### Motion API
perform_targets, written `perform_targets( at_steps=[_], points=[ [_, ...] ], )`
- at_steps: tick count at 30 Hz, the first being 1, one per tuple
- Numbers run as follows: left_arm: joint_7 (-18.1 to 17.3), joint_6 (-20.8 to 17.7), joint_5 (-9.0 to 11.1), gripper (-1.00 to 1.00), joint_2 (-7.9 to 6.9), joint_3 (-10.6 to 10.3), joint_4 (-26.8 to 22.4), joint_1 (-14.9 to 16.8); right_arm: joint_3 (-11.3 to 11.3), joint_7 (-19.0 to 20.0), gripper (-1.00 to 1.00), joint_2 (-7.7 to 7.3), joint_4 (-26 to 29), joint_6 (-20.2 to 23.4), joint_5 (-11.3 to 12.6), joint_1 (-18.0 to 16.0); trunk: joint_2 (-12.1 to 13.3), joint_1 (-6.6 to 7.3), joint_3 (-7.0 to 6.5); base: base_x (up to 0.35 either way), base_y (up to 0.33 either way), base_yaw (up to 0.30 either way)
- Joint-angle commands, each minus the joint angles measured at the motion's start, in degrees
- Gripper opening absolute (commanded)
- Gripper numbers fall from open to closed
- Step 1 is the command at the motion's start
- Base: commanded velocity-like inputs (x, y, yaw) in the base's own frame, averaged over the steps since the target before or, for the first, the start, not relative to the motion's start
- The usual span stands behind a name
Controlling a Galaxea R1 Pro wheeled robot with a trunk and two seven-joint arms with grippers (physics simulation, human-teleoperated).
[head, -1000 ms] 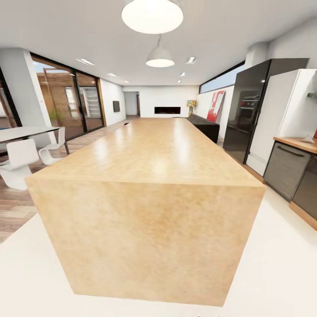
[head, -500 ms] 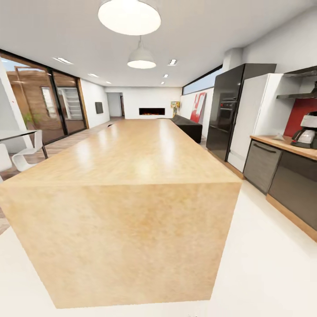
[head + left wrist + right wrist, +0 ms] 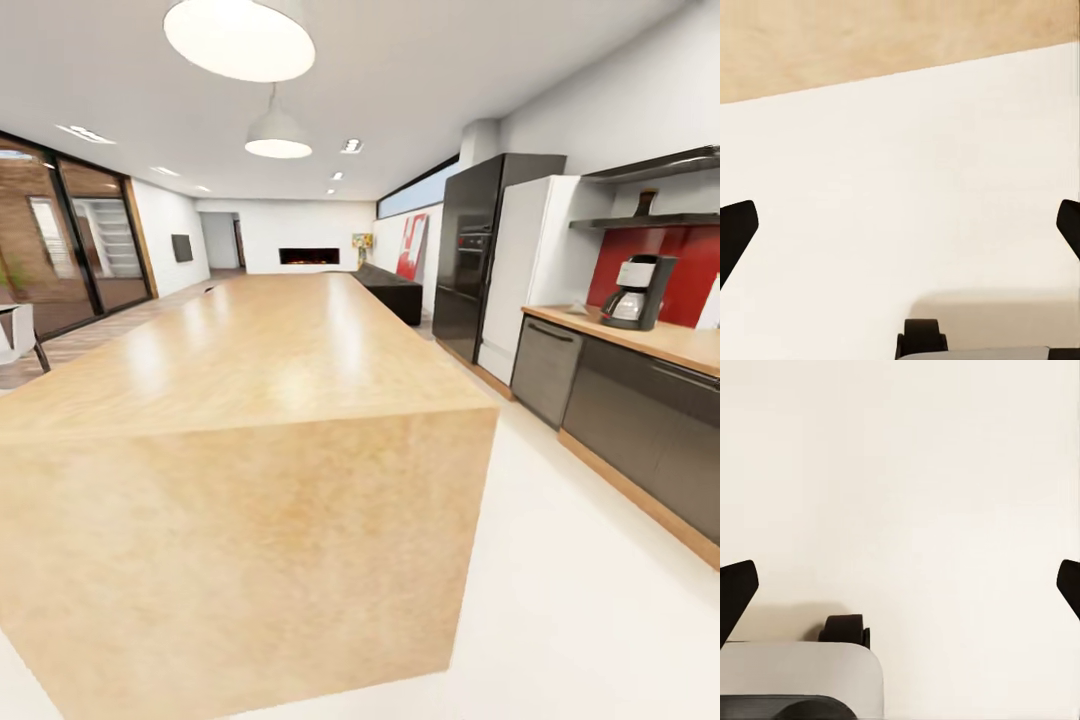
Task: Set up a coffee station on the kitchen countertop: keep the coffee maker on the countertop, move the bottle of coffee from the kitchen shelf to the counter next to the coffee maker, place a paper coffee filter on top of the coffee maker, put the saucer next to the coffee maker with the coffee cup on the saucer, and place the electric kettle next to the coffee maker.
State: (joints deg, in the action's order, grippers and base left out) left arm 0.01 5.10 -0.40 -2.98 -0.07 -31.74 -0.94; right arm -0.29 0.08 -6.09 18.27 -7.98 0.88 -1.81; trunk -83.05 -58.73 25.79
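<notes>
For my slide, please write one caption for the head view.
Tan island block ahead; coffee maker on the kitchen countertop at right.

A black-and-white coffee maker (image 3: 637, 291) with a white-and-steel carafe is seen upright on the light wood-grain countertop (image 3: 640, 336) above grey cabinet fronts, at the right of the head view, while a small dark bottle (image 3: 645, 203) is seen on the shelf above it.
</notes>
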Motion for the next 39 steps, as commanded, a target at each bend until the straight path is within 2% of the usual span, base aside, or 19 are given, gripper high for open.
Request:
perform_targets(
  at_steps=[1, 39],
  points=[
    [0.02, 0.09, -0.04, 1.0, -0.01, -0.01, -0.08, -0.03, -0.03, 0.01, 1.0, 0.01, -0.1, -0.2, 0.11, -0.04, -0.03, 0.0, 0.02, 0.0, 0.0, -0.241],
    [-0.01, 0.0, -0.04, 1.0, 0.08, -0.01, 0.01, -0.03, 0.03, -0.07, 1.0, 0.12, -0.32, -0.37, 0.13, -0.04, -0.03, 0.0, -1.18, 0.0, 0.0, -0.241]
  ],
)
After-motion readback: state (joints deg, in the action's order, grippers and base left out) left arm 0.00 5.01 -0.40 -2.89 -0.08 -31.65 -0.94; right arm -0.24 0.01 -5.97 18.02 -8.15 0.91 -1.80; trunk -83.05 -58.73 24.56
